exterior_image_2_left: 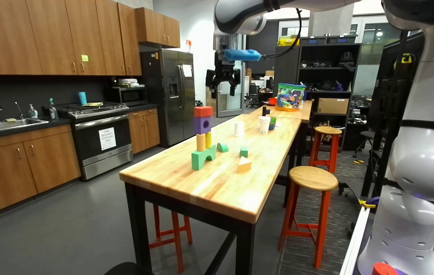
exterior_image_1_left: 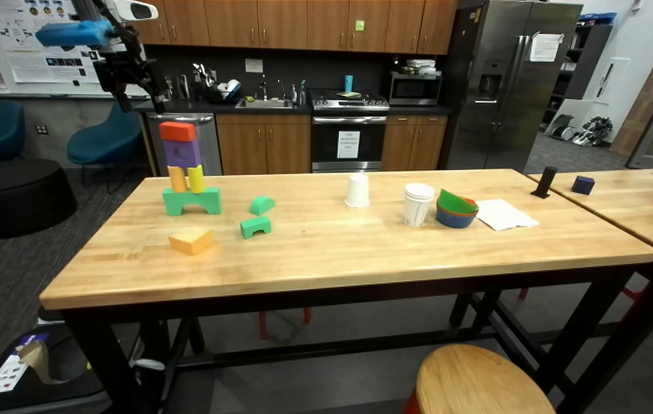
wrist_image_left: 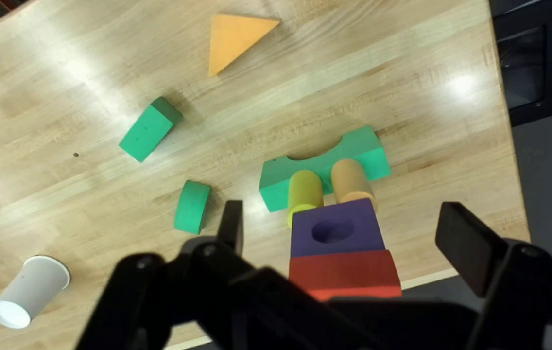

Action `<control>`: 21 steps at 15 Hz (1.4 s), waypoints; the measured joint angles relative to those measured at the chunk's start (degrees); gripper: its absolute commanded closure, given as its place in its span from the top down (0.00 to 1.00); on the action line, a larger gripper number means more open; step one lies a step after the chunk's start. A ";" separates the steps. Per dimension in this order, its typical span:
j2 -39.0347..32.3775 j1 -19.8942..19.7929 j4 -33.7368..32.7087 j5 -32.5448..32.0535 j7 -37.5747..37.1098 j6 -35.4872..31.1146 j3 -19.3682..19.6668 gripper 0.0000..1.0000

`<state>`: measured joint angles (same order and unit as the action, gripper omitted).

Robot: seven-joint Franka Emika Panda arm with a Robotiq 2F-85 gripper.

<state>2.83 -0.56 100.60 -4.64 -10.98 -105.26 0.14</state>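
My gripper (exterior_image_1_left: 142, 108) is open and empty, its fingers pointing down above a block tower. In the wrist view the tower stands between the spread fingers (wrist_image_left: 341, 228), touching neither. In both exterior views the fingertips are higher than the tower's top and a little to its side. A red block (exterior_image_2_left: 203, 111) tops the tower, on a purple block (exterior_image_1_left: 183, 153) with a round hole. Below are a yellow cylinder (exterior_image_1_left: 195, 179) and an orange cylinder (exterior_image_1_left: 177, 179), upright on a green arch (exterior_image_1_left: 192, 197). A green half-round (exterior_image_1_left: 261, 205), small green bridge (exterior_image_1_left: 256, 226) and orange triangle (exterior_image_1_left: 191, 241) lie nearby.
The wooden table (exterior_image_1_left: 332, 253) also bears an upturned white cup (exterior_image_1_left: 357, 191), stacked white cups (exterior_image_1_left: 417, 204), nested bowls (exterior_image_1_left: 456, 219) and white paper (exterior_image_1_left: 504, 214). A black stand (exterior_image_1_left: 545, 181) is near its far end. Stools (exterior_image_2_left: 312, 178) stand alongside.
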 measured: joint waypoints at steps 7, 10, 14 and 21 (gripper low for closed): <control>2.30 0.05 3.63 -0.75 2.48 -0.14 -0.51 1.00; 2.65 0.03 5.03 -0.75 2.82 -0.17 -0.51 1.00; 4.23 -0.10 7.28 -0.98 2.90 -0.26 -0.30 1.00; 9.34 -1.13 12.96 -3.08 3.67 -0.80 0.91 1.00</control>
<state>12.18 -1.69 113.55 -7.72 -7.30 -106.06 1.05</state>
